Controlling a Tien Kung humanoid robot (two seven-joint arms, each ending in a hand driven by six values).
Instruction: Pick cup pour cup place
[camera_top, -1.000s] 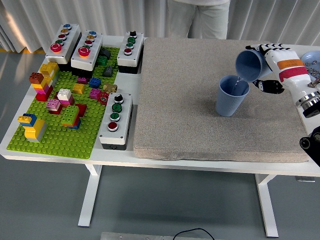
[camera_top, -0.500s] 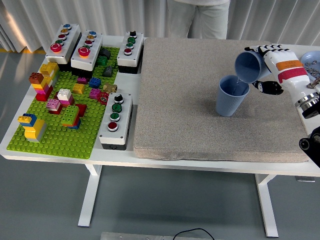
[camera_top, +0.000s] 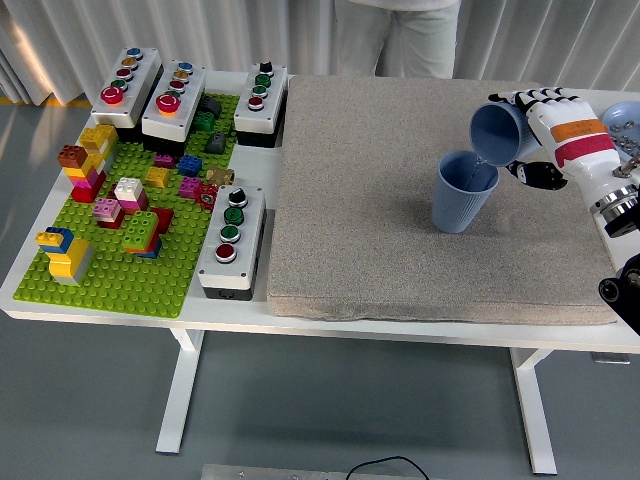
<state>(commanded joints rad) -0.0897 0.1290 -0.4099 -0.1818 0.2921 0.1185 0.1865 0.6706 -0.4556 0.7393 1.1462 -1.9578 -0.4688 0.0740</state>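
You will find no legible text, label, brand, number or sign on any object on the worktop (camera_top: 320, 312).

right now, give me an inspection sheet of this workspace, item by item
surface: white table with a grey mat covering its middle and right.
job's things: tilted blue cup held mouth-down over an upright blue cup standing on the mat; a thin stream seems to run between them.
clutter: green brick baseplate with coloured bricks at left; four button boxes, one at; a pale blue dish at the right edge.
hands: right hand shut on the tilted cup; left hand not in view.
cables: one dark cable on the floor.
surroundings: a person stands at the far side; white curtains behind.
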